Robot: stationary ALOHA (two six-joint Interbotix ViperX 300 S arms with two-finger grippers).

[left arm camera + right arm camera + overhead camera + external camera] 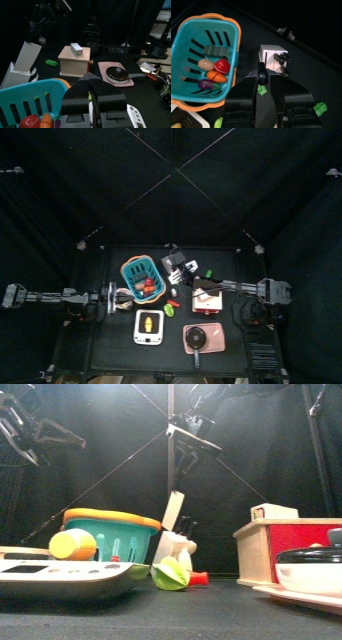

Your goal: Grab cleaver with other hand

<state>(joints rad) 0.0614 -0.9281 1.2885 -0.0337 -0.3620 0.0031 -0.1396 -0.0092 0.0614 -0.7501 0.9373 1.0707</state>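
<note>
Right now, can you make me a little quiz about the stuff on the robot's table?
1. True or false: the teal basket is empty.
2. What sits on the pink tray? A) a teapot B) a black pan C) a shoe
3. Which arm reaches over the knife block, left or right?

Key
1. False. There is toy food in it.
2. B. The black pan is on the tray.
3. The right arm. It reaches across from its side to above the block.
</note>
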